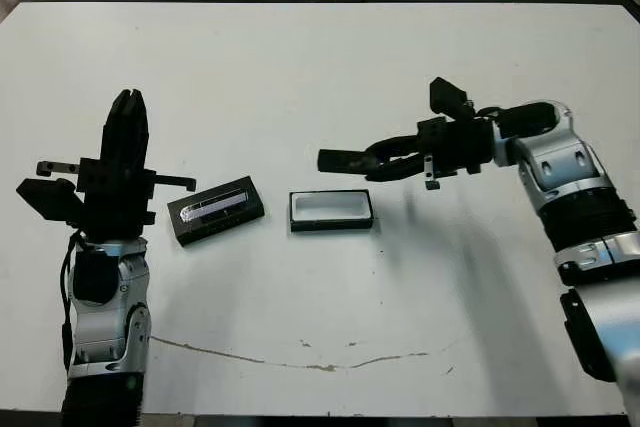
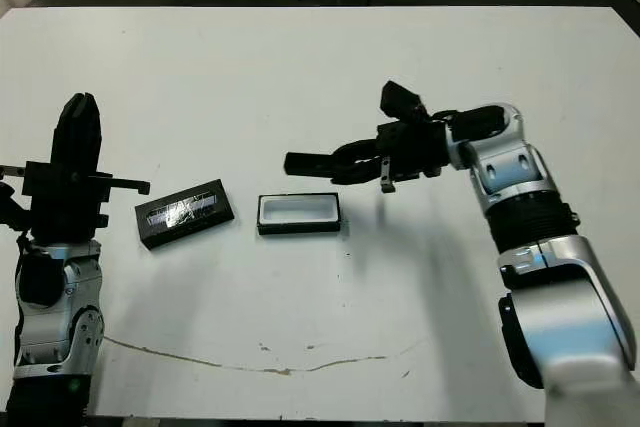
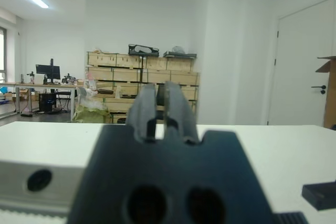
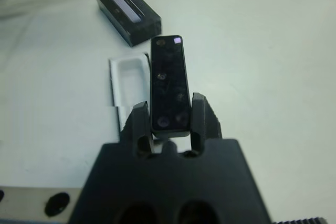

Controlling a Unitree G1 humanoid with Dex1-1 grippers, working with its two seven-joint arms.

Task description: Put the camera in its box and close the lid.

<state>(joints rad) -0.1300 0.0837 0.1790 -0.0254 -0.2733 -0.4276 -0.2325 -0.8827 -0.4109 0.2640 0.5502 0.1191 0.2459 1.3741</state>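
The right gripper (image 4: pixel 168 124) clamps the camera (image 4: pixel 169 85) between its fingers by one end, holding it level in the air above the counter (image 1: pixel 320 67), over the far edge of the box (image 1: pixel 331 209). The box lies open, white lining up. Just beside it, on its left, rests the lid (image 1: pixel 215 209), slightly askew. The left gripper (image 1: pixel 127 112) stands upright, fingers together, well apart from both.

camera (image 1: pixel 345 159) above box (image 1: pixel 331 210), lid (image 1: pixel 215 209) left
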